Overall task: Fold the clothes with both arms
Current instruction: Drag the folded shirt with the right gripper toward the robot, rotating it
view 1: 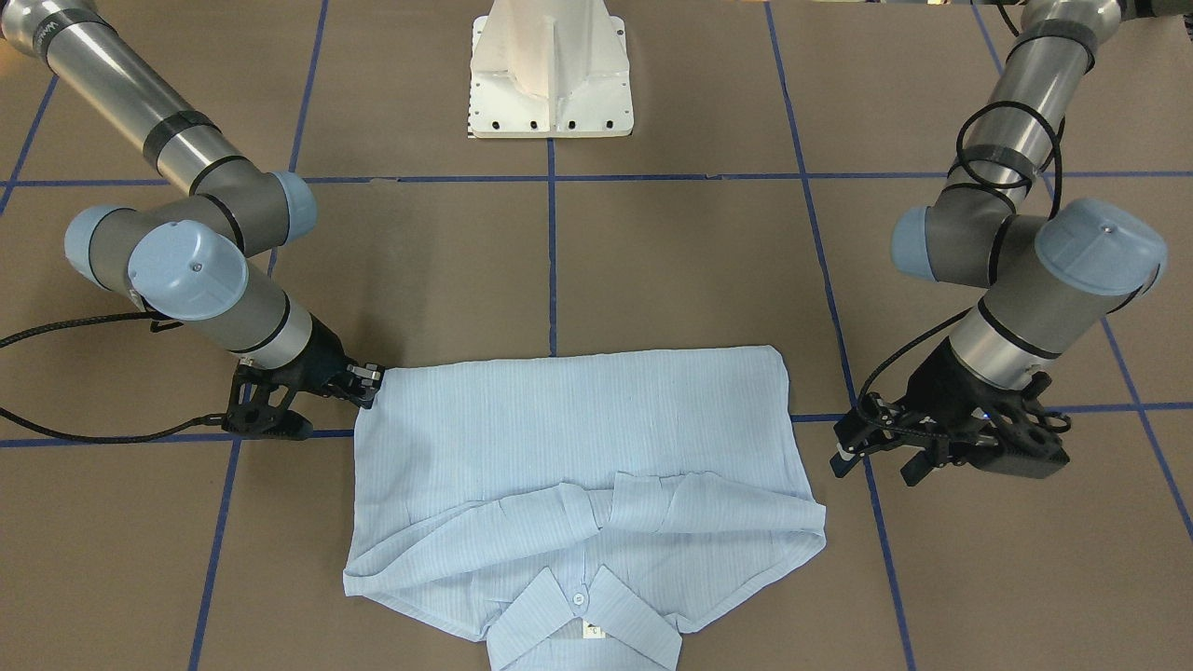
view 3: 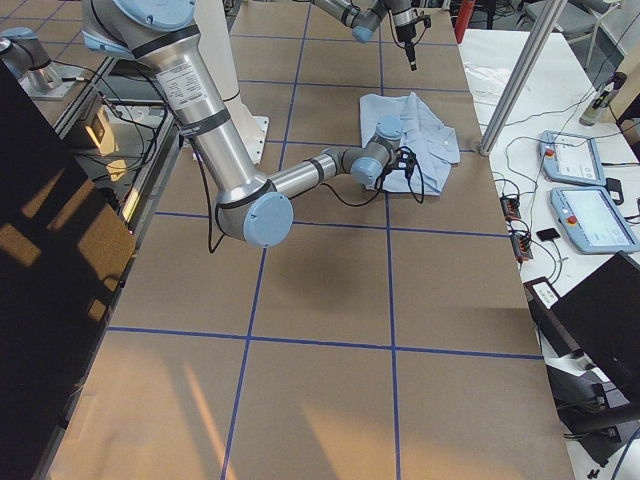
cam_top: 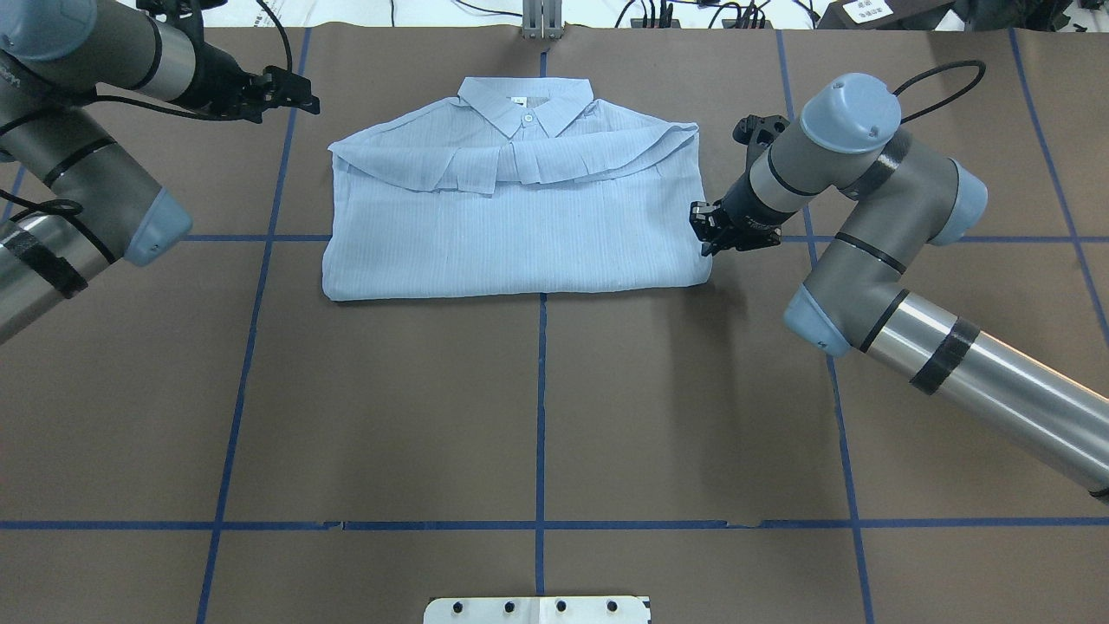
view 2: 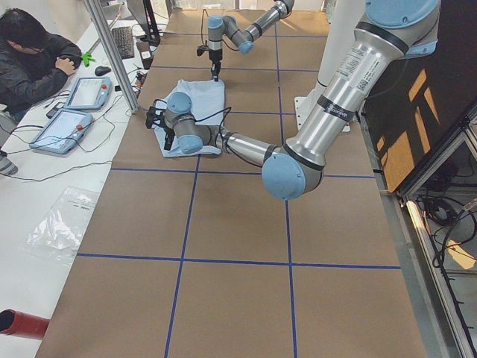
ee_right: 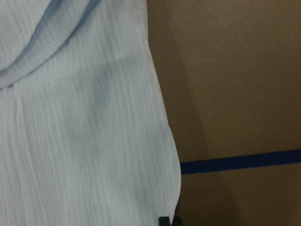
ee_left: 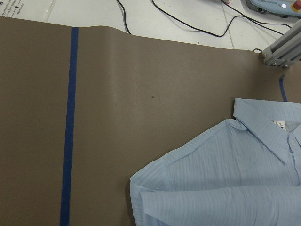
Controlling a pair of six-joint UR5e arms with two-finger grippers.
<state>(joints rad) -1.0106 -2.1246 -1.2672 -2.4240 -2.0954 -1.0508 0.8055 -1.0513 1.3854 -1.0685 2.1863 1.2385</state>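
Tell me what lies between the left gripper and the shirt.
Nothing but bare brown table cover crossed by blue tape, seen in the front-facing view between left gripper and shirt.

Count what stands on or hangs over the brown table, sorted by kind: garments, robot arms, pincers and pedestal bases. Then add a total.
Shirt: 1
Robot arms: 2, the left arm and the right arm
Pincers: 2, the left pincer and the right pincer
White pedestal base: 1
Total: 6
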